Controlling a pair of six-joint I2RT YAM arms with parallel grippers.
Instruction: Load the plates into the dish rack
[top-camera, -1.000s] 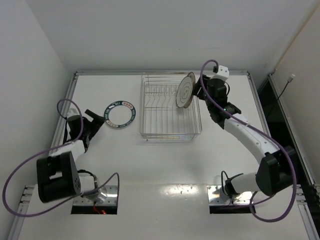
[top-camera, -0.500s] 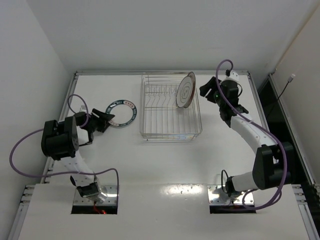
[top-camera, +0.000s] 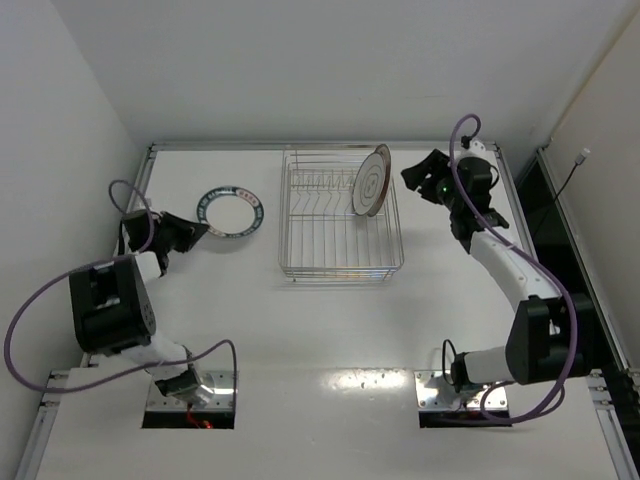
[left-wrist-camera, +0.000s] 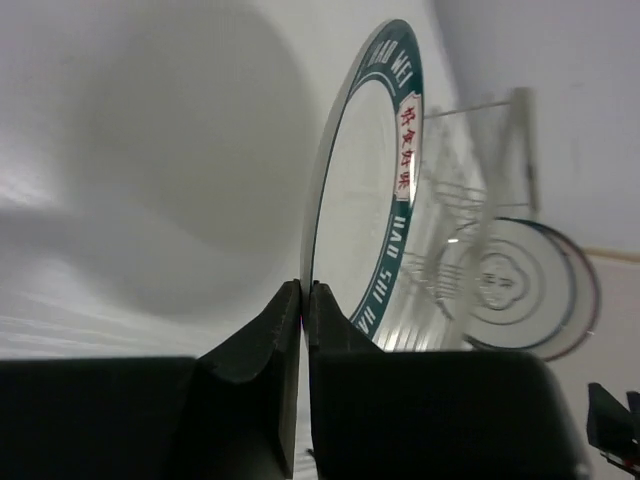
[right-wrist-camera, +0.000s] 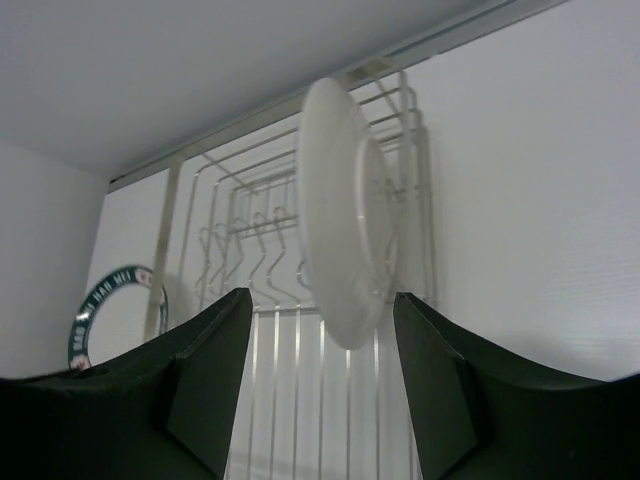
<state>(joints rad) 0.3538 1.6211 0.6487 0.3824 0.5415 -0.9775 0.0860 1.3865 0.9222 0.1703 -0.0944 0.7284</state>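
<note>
A white plate with a dark blue-green patterned rim (top-camera: 229, 211) is held just above the left of the table, and the left wrist view shows it edge-on (left-wrist-camera: 365, 200). My left gripper (top-camera: 186, 232) is shut on its near rim, the jaws pinching the thin edge (left-wrist-camera: 304, 288). The silver wire dish rack (top-camera: 340, 250) stands at the table's middle back. A plate with thin grey rings and a centre motif (top-camera: 372, 180) stands upright in the rack's right end, and its white back (right-wrist-camera: 345, 210) faces the right wrist camera. My right gripper (top-camera: 420, 176) hangs open just right of that plate, touching nothing (right-wrist-camera: 320, 298).
White walls close in the table at the back and both sides. A raised metal rim (top-camera: 320, 146) runs along the far edge. The rack's upright prongs (right-wrist-camera: 255, 235) stand left of the loaded plate. A dark gap (top-camera: 545, 200) runs beside the table's right edge.
The left gripper closed on the blue-green plate's rim, and the plate shifted slightly back and left. The right gripper drew back to the right, away from the plate standing in the rack.
</note>
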